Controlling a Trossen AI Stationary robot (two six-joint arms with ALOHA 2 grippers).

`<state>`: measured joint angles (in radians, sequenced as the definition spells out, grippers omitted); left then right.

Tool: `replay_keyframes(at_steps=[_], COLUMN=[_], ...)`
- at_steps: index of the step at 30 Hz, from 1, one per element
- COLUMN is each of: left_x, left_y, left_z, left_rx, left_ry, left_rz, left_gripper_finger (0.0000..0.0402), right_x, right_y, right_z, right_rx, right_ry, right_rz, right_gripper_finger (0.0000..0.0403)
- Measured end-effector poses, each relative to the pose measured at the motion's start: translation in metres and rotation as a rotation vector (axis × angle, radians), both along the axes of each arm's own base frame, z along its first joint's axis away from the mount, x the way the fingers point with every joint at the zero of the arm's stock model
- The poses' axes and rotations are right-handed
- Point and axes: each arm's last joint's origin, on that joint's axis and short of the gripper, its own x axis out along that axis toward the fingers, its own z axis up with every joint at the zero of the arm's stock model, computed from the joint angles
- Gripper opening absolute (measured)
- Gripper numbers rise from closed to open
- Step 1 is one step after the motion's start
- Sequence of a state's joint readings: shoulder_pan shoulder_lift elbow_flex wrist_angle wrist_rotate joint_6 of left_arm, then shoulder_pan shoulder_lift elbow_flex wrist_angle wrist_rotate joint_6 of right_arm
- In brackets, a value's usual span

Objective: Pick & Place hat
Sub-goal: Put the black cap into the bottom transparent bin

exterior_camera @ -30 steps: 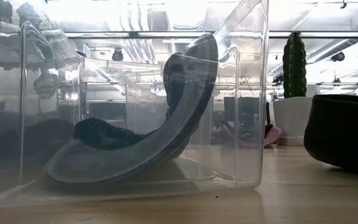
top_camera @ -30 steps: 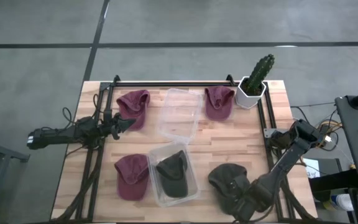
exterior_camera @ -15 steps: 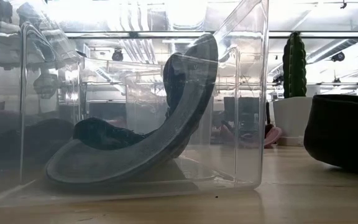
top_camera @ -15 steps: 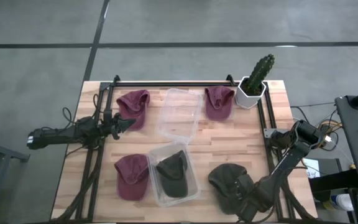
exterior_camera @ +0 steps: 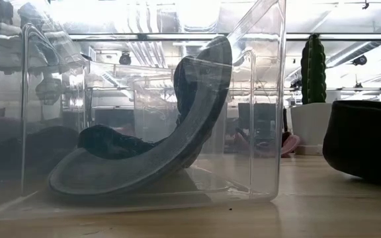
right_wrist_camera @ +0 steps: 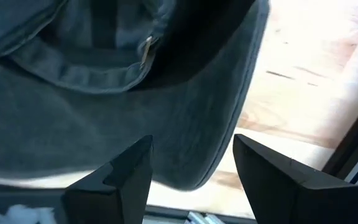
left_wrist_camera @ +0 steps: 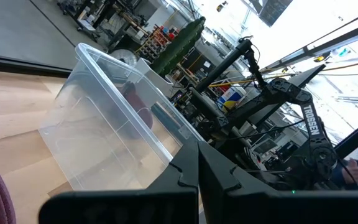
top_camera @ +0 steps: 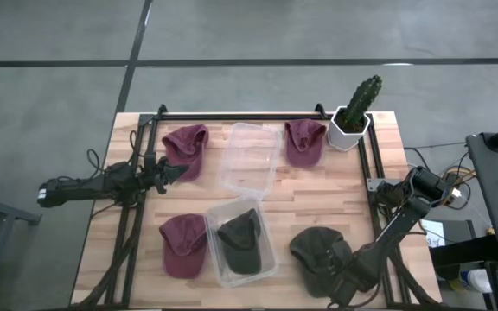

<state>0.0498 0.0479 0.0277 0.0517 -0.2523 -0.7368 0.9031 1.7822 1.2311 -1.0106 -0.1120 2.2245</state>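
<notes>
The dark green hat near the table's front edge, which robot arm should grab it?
Right. The right gripper hangs open right over the dark green hat, while the left gripper waits shut across the table.

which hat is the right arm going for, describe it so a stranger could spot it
Start at the cactus in the table's far right corner and go straight along that edge to the near right corner. The dark green hat lies there on bare wood, with the right gripper open over it. Its twin sits inside the clear bin; the other three are maroon.

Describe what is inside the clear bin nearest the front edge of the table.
The clear bin holds one dark cap, leaning brim-down against a wall in the low view. Whatever lies under the cap is hidden.
</notes>
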Motion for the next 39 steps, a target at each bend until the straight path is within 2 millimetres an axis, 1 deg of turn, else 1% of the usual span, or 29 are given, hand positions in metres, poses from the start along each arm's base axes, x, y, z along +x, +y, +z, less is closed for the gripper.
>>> replay_keyframes(at_steps=[8, 10, 12, 14, 19, 22, 25, 29, 32, 36, 39], left_x=[0.000, 0.000, 0.000, 0.000, 0.000, 0.000, 0.000, 0.000, 0.000, 0.000, 0.000], left_y=[0.000, 0.000, 0.000, 0.000, 0.000, 0.000, 0.000, 0.000, 0.000, 0.000, 0.000], left_z=[0.000, 0.000, 0.000, 0.000, 0.000, 0.000, 0.000, 0.000, 0.000, 0.000, 0.000], left_rx=[0.000, 0.000, 0.000, 0.000, 0.000, 0.000, 0.000, 0.000, 0.000, 0.000, 0.000], left_ry=[0.000, 0.000, 0.001, 0.000, 0.000, 0.000, 0.000, 0.000, 0.000, 0.000, 0.000], left_rz=[0.000, 0.000, 0.000, 0.000, 0.000, 0.000, 0.000, 0.000, -0.001, 0.000, 0.000], left_gripper_finger=[0.0000, 0.0000, 0.0000, 0.0000, 0.0000, 0.0000, 0.0000, 0.0000, 0.0000, 0.0000, 0.0000], right_x=[-0.001, 0.000, 0.000, 0.001, 0.003, 0.005, 0.006, 0.006, 0.006, 0.008, 0.012], right_y=[-0.002, -0.001, 0.000, 0.001, 0.002, 0.003, 0.004, 0.003, 0.000, -0.006, -0.013], right_z=[-0.008, -0.011, -0.013, -0.016, -0.015, -0.008, 0.003, 0.028, 0.051, 0.082, 0.101], right_rx=[0.000, 0.015, 0.032, 0.049, 0.070, 0.082, 0.084, 0.052, 0.013, -0.037, -0.081], right_ry=[-0.007, -0.022, -0.035, -0.048, -0.070, -0.079, -0.079, -0.077, -0.072, -0.138, -0.185], right_rz=[-0.028, -0.034, -0.046, -0.055, -0.064, -0.074, -0.079, -0.080, -0.082, -0.096, -0.111], right_gripper_finger=[0.0214, 0.0204, 0.0182, 0.0147, 0.0030, 0.0019, 0.0013, 0.0011, 0.0011, 0.0010, 0.0011])
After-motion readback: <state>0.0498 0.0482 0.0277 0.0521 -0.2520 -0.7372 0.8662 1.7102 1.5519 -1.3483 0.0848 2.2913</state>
